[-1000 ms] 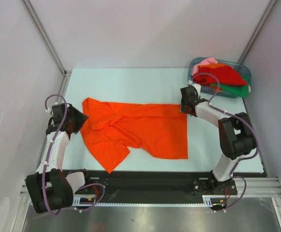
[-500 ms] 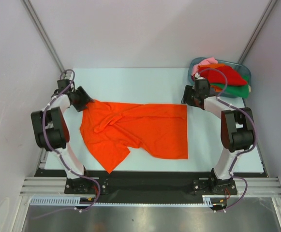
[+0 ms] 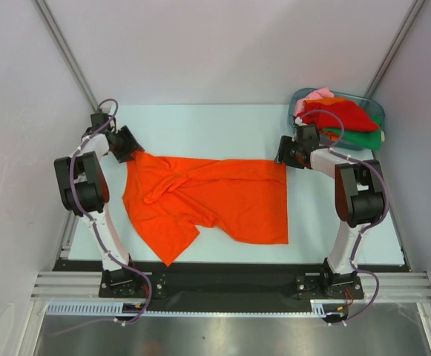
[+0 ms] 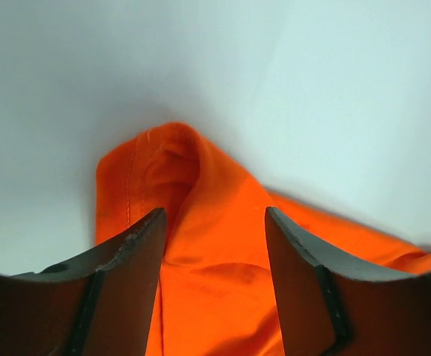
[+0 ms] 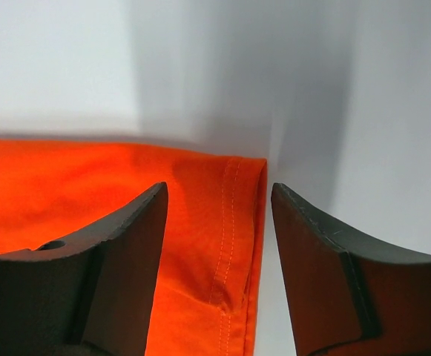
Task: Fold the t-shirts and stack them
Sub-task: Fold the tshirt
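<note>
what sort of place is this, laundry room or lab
Probably a robot lab cell: bare white walls box in a table, a left arm and right arm are bolted to a metal rail, an orange t-shirt lies spread out.

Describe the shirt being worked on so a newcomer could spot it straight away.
Start at the pale table. The orange shirt lies spread across its middle. Unlike the shirts heaped in the blue tub at the far right corner, it lies alone and opened out.

Open table (image 3: 200, 130) behind t-shirt (image 3: 222, 196); tub (image 3: 376, 104) far right
</note>
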